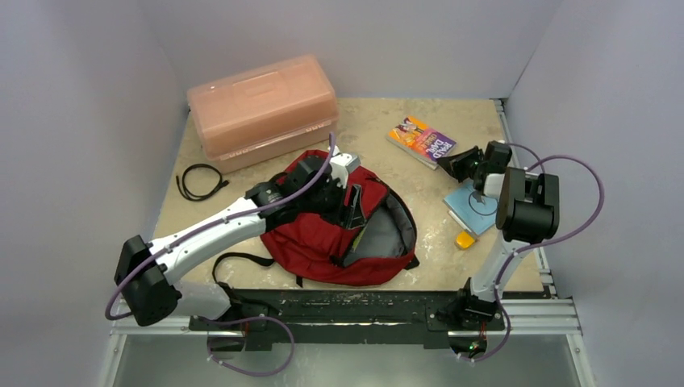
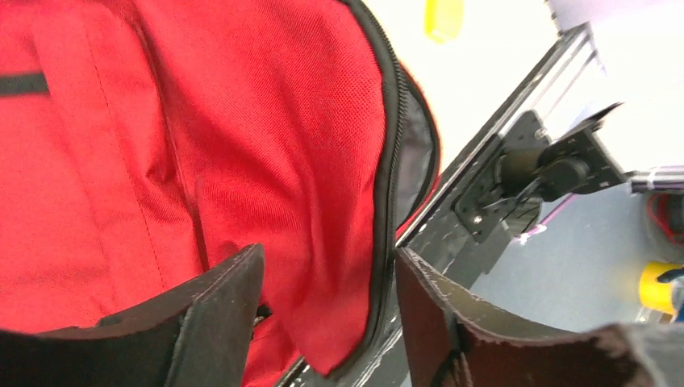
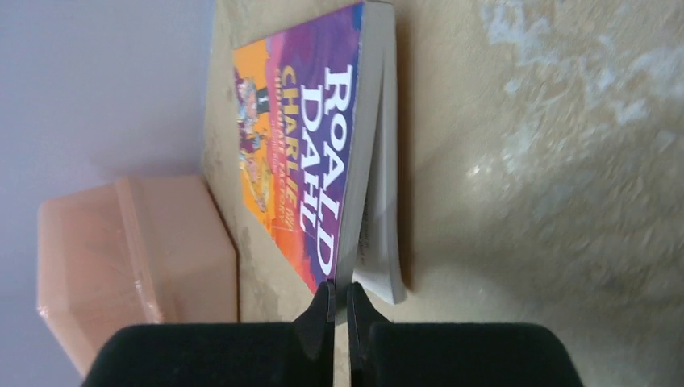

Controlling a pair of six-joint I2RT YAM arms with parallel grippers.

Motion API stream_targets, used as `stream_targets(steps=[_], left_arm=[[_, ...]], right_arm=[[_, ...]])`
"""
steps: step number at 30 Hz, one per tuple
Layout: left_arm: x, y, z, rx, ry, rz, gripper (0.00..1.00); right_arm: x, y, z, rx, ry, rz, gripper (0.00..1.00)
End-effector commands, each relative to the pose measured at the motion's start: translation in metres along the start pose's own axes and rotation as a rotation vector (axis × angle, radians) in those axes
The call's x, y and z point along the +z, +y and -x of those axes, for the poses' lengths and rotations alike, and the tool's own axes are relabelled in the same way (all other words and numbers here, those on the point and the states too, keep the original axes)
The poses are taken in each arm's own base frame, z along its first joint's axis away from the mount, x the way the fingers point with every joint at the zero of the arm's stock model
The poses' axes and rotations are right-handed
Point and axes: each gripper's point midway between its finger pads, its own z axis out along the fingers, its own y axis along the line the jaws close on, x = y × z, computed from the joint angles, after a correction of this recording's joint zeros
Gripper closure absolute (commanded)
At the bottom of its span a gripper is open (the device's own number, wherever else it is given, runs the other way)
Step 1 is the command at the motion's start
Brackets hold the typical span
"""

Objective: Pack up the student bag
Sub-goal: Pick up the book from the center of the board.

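Observation:
The student bag (image 1: 323, 234) is a dark red backpack lying in the middle of the table, its main zip open and grey lining showing. My left gripper (image 1: 352, 205) hangs over the opening. In the left wrist view it (image 2: 329, 254) is open, with the red flap (image 2: 242, 121) and its black zip edge loose between the fingers. A Roald Dahl paperback (image 1: 419, 139) lies at the back right. My right gripper (image 3: 339, 290) is shut on the near corner of the book's (image 3: 298, 145) cover and top pages, which are lifted off the lower pages.
A translucent orange-pink plastic box (image 1: 262, 109) stands at the back left, with a coiled black cable (image 1: 200, 181) in front of it. A light blue notebook (image 1: 472, 205) and a small yellow item (image 1: 465, 239) lie under the right arm, near the table's right edge.

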Motion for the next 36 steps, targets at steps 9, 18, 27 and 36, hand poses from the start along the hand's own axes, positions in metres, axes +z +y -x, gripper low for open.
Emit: stream_targets(steps=[9,18,27,36], left_arm=[[-0.010,-0.032,0.151,-0.253,-0.315,-0.017,0.24],[0.072,-0.018,0.217,-0.362,-0.302,-0.157,0.09],[0.104,0.025,0.227,0.714,-0.503,0.126,0.09],[0.147,0.035,0.227,1.169,-0.525,0.208,0.00]], right_arm=[[-0.061,0.097,-0.026,0.097,0.057,0.275,1.00],[-0.071,0.122,-0.042,0.091,0.105,0.340,1.00],[-0.074,0.127,-0.049,0.061,0.131,0.316,1.00],[-0.081,0.140,-0.049,0.119,0.151,0.330,1.00]])
